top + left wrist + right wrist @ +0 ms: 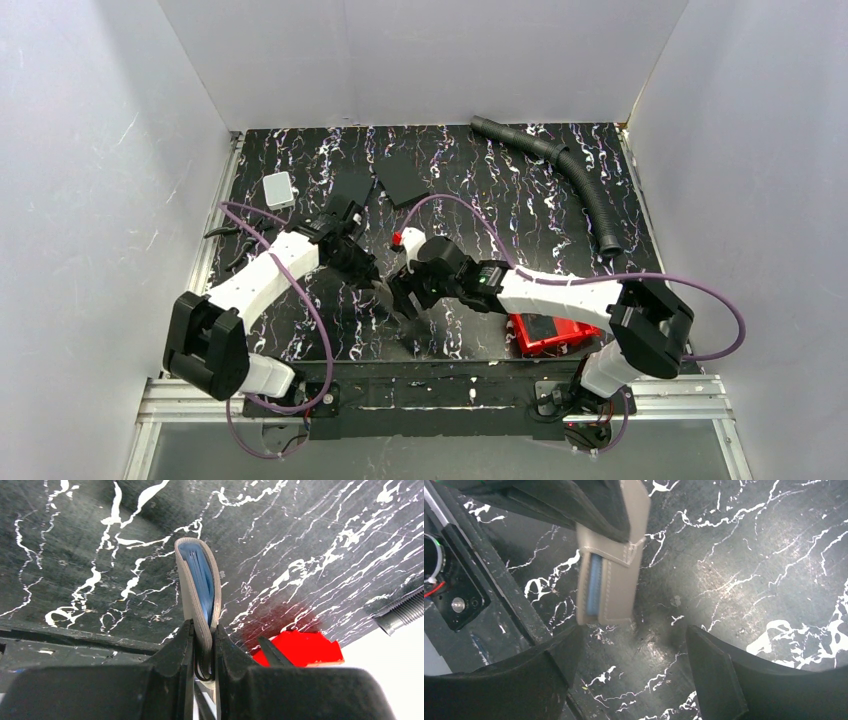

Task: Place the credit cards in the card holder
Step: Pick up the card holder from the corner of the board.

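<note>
Taupe leather is pinched between the two black fingers (175, 670) of the left gripper (202, 630), which are closed on one end of the wallet (186, 595). The wallet stands out past the fingertips edge-on, folded nearly shut and lifted off the table (310, 545). Inside the fold, thin blue cards (201, 580) show as stacked edges. The table beyond is black with white veins. To the right of these fingers a red tray (300, 649) is partly in view. Farther right is the ribbed end of a black hose (402, 611).

The right gripper (631, 635) holds its fingers (729, 680) wide apart with nothing between them. The wallet hangs just ahead of the finger at the left of that view, beyond the tips and not touching them. Its flat side faces that camera, its far end is clamped in the left gripper, and a blue strip shows in the gap beside its stitched flap.

Seen from above, the two grippers meet tip to tip near the middle of the table. Beyond the left gripper lie two flat black slabs (402, 178), and a small white box (278, 188) sits to their left. The tray lies under the right forearm, near the table's front edge.
</note>
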Controlling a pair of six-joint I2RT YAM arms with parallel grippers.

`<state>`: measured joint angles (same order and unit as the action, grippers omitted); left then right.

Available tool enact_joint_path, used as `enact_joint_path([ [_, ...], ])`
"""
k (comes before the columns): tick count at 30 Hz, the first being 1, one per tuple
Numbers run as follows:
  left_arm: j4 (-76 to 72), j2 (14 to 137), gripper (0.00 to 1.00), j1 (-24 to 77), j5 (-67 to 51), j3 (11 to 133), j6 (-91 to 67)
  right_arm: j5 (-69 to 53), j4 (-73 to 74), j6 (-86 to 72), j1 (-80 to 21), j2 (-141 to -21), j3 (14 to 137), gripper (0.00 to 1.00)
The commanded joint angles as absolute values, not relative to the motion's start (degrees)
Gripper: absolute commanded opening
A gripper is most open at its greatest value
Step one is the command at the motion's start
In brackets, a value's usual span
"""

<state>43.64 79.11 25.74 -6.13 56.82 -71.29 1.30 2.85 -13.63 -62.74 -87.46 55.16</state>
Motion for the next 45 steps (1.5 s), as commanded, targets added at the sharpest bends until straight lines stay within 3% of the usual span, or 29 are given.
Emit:
enact_joint_path([
  [1,45.28,80.09,0.00,27.90,-4.05,60.32,-73.33,-0.49,-3.41,-15.26,-63.57,-85.04,55.05,0.84],
  [6,45.64,81.92,0.00,28.70,-3.70,61.38,-72.60,-2.71,-5.29,-17.38,-63.72,-79.89,51.93,0.96],
  [8,45.62,82.34,0.00,29.54,-3.88,61.96,-72.69,-0.85,-6.43,-18.59,-63.72,-79.56,51.30,0.97],
  [12,45.79,82.47,0.00,31.53,-3.93,63.51,-72.69,5.75,-2.22,-18.99,-63.72,-84.46,54.94,0.79],
  [16,46.48,82.27,0.00,32.30,-3.79,64.03,-72.19,6.18,-3.01,-19.08,-63.78,-87.53,54.87,0.71],
  [23,46.42,81.94,0.00,34.09,-3.32,64.21,-71.04,11.92,-3.83,-21.98,-63.81,-87.82,53.87,0.35],
  [24,46.47,81.91,0.06,34.11,-3.11,64.44,-69.80,12.09,-4.31,-22.95,-63.74,-87.35,53.22,0.25],
  [26,46.43,80.76,0.39,34.10,-1.80,65.00,-65.73,12.61,-6.03,-24.73,-63.68,-85.63,51.03,0.03],
  [27,46.11,79.62,0.64,34.10,-1.04,65.25,-63.39,12.42,-6.66,-25.65,-63.53,-84.55,49.93,0.01],
  [28,45.23,78.20,0.82,34.10,-0.82,65.25,-60.47,11.68,-7.55,-26.64,-63.19,-83.28,48.86,0.01],
  [30,43.73,73.91,0.98,34.03,-0.79,65.15,-56.09,6.82,-10.32,-28.76,-61.91,-80.37,46.19,0.01],
  [38,31.57,52.07,0.98,33.23,-8.48,60.78,-47.24,-17.89,-24.72,-44.08,-45.44,-67.53,40.27,0.01],
  [42,23.03,47.21,0.98,33.10,-16.01,56.44,-50.89,-22.59,-28.51,-50.38,-41.11,-63.99,42.48,0.01],
  [45,17.60,44.04,0.98,33.13,-15.31,53.41,-55.64,-23.96,-32.69,-56.21,-40.43,-62.70,44.12,0.01],
])
